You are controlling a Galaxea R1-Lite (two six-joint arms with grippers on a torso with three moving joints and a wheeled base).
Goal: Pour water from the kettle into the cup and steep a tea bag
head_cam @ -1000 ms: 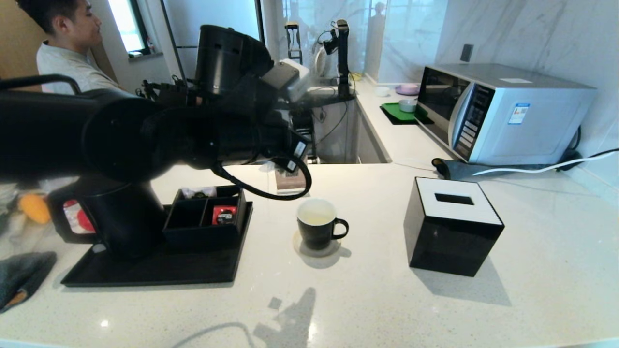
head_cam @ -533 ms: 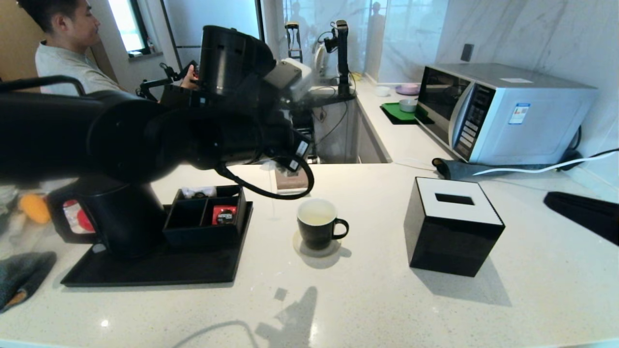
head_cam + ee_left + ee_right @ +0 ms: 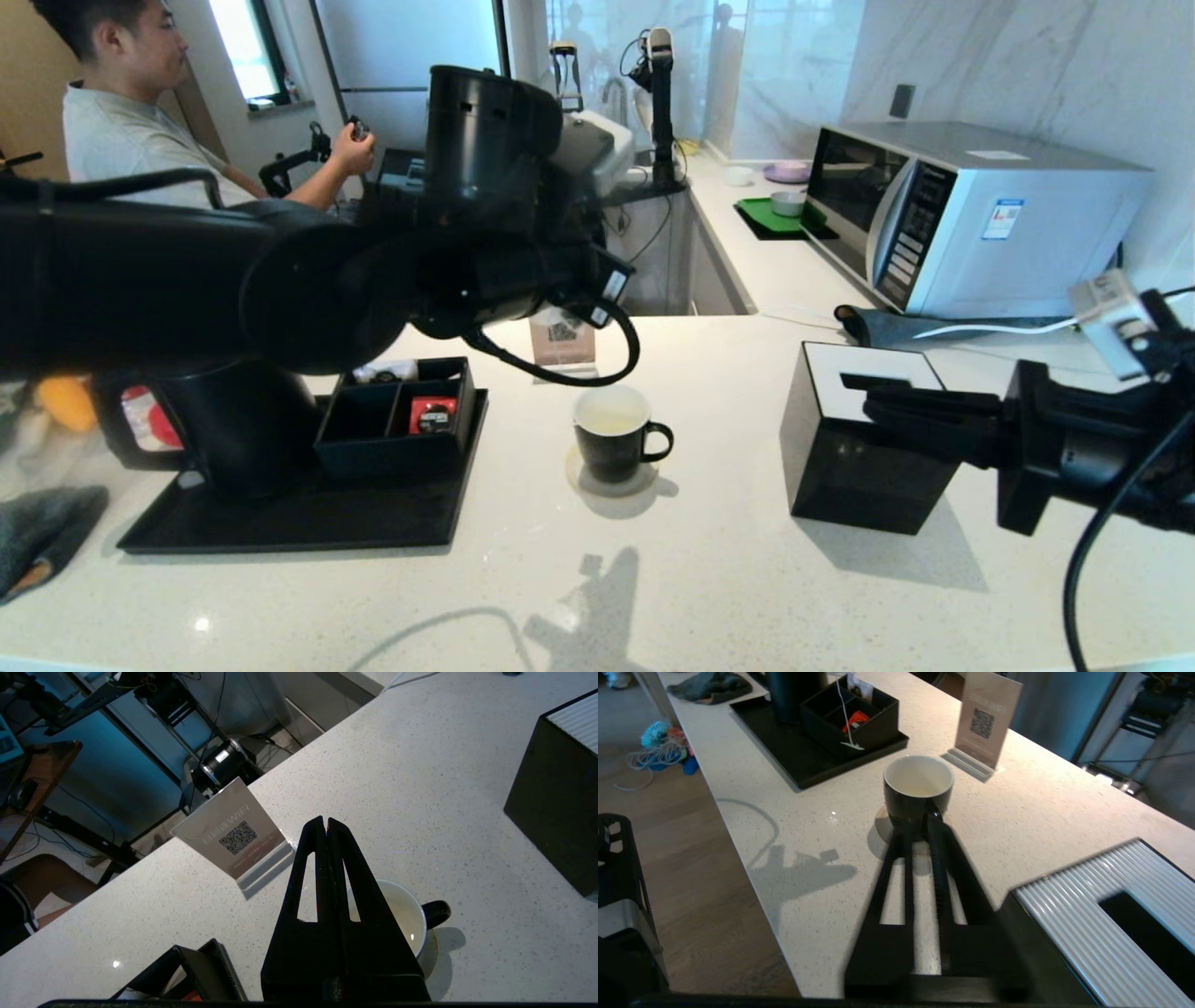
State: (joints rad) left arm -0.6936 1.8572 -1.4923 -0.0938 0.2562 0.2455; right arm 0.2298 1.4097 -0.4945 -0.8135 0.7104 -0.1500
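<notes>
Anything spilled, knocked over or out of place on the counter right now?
Nothing is spilled or tipped. The cup sits upright on its coaster, and the kettle stands on the tray. One oddity: the right wrist view shows a thin pale string dangling in front of the organiser box, off to the cup's side.
</notes>
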